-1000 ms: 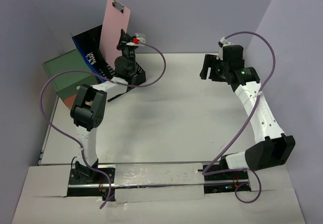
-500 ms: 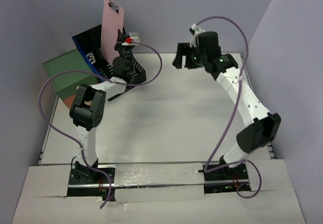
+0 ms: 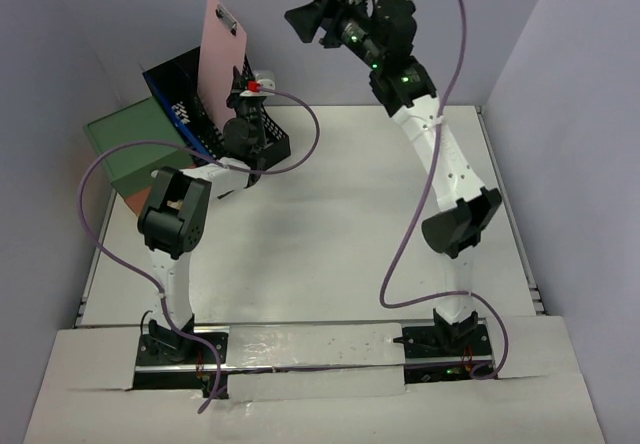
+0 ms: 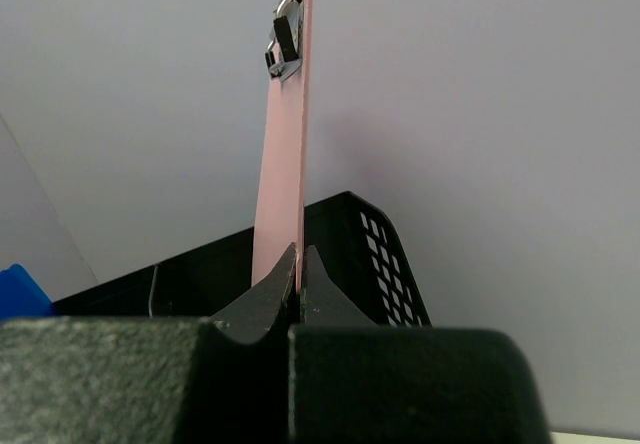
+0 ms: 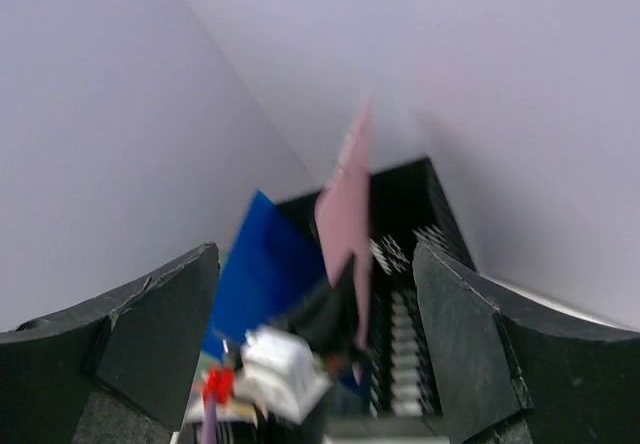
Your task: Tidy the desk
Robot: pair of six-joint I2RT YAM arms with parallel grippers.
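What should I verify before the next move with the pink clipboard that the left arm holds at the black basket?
1. Left gripper shut on the flat pink clipboard: ok.
2. Clipboard upright, metal clip on top: ok.
3. Clipboard's bottom edge inside the black perforated plastic basket: cannot tell.
4. Right gripper open and empty: ok.
5. Right gripper apart from the clipboard: ok.

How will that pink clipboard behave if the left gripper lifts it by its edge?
The pink clipboard is probably stiff: it stands straight, unbent, above the left gripper. It looks thin, so likely light. With the metal clip high above the pinch, it may pivot if nudged.
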